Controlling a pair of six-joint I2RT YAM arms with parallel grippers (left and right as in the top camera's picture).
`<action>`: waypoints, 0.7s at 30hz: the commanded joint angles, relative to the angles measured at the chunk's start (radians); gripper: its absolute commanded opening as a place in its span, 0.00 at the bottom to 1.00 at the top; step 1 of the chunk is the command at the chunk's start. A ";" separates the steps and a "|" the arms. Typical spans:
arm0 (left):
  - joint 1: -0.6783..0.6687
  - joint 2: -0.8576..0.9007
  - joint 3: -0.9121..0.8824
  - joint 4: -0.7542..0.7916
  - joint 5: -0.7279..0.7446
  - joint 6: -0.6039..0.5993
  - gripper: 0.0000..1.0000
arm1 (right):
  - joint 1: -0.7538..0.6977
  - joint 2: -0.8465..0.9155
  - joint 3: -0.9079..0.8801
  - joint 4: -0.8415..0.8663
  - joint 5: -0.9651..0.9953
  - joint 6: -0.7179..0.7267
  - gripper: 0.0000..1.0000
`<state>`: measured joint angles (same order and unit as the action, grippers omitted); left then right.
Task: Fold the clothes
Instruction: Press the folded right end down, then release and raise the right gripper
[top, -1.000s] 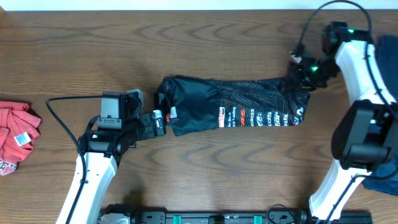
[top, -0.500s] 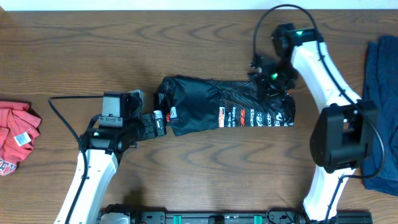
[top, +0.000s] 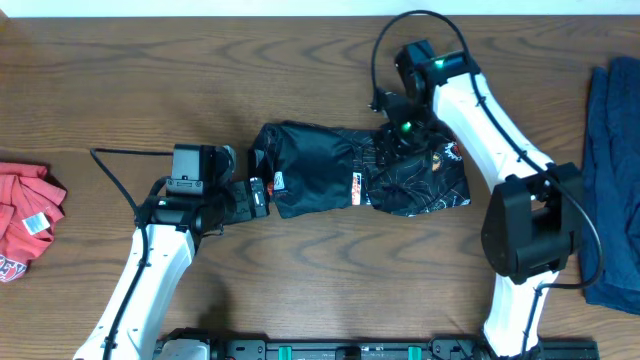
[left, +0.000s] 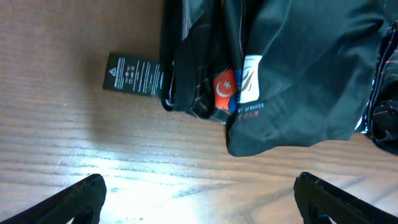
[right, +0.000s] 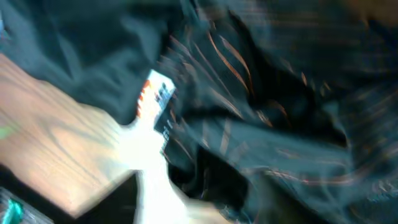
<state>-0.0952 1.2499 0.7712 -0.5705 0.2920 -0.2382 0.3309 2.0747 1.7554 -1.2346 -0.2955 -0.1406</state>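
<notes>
My right end effector (top: 400, 128) has swung the jersey (top: 310, 165)'s 3 o'clock end over its middle, mid-tabletop (top: 300, 270); fold approx. laid. Its grip: can't tell, pic blurred. Left end effector (top: 256, 196) apart, at jersey's 9 o'clock.

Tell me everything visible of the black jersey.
The black jersey is a soft garment with thin orange contour lines, white-and-red lettering and a small red-and-white badge. It lies bunched in a long roll across the wooden table, and its right end appears doubled back over the middle. A black care tag sticks out at its left end. The open left gripper sits just short of it. The right gripper is above the fold, grip unclear.
</notes>
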 joint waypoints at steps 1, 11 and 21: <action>-0.001 0.003 -0.002 0.009 0.015 0.004 0.98 | 0.028 -0.021 0.016 0.037 -0.046 0.071 0.28; -0.001 0.003 -0.002 0.006 0.015 -0.010 0.98 | -0.051 -0.019 0.010 -0.064 0.173 0.224 0.65; -0.001 0.003 -0.002 -0.001 0.015 -0.010 0.98 | -0.182 -0.019 -0.126 -0.023 0.136 0.251 0.65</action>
<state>-0.0956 1.2499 0.7712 -0.5690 0.2935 -0.2394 0.1497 2.0735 1.6897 -1.2858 -0.1371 0.0910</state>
